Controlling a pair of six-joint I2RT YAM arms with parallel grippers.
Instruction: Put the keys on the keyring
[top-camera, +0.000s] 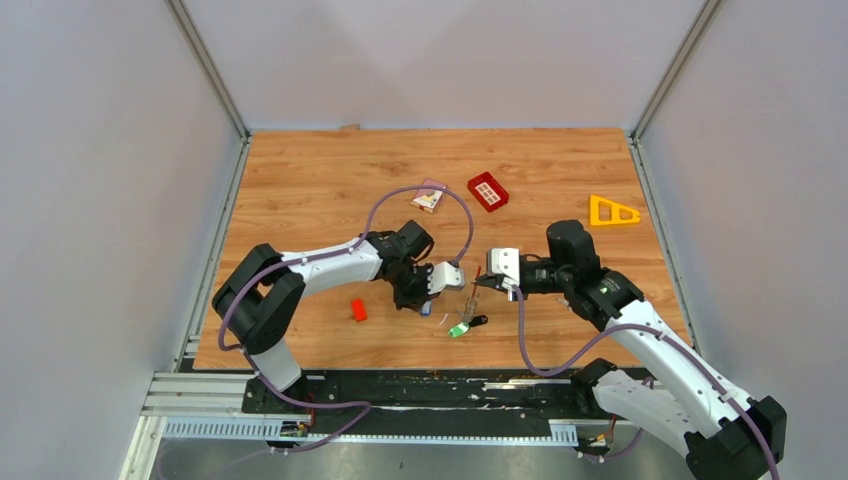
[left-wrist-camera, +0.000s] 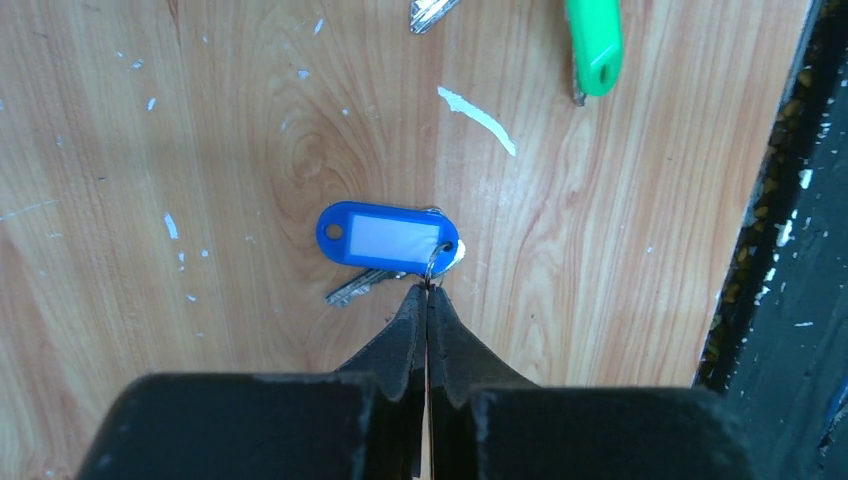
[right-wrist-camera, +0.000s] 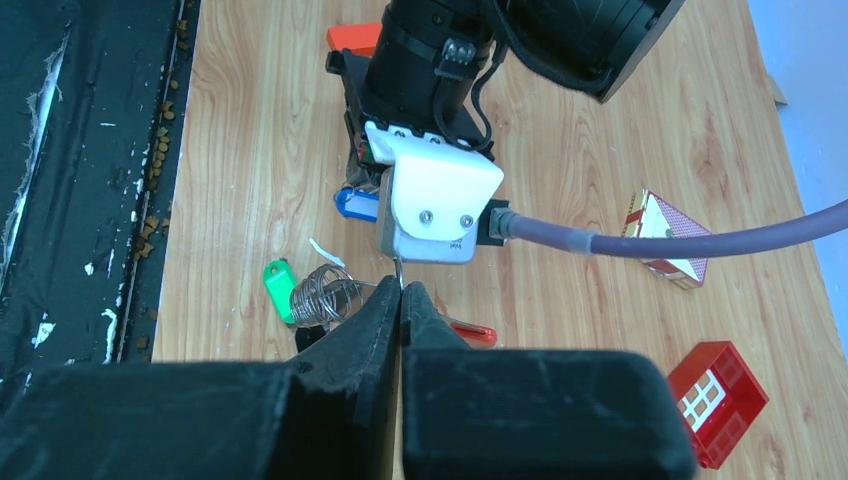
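As overhead hides both grips: we use wrists
left fingers (left-wrist-camera: 410, 340): clamped on blue key (left-wrist-camera: 388, 238)
right fingers (right-wrist-camera: 375, 320): clamped on keyring (right-wrist-camera: 472, 334)

Table (top-camera: 300, 180): we see pale wood-grain boards; white flecks mark the near edge
Red gridded tray (top-camera: 487, 191): far middle; just right of a small printed box (top-camera: 429, 195)
Yellow triangle (top-camera: 613, 211): we find it flat near the right edge
Red block (top-camera: 358, 310): near side, left of centre; well apart from the tray

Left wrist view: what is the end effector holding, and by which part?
The blue-tagged key, pinched by the small wire ring on its tag.
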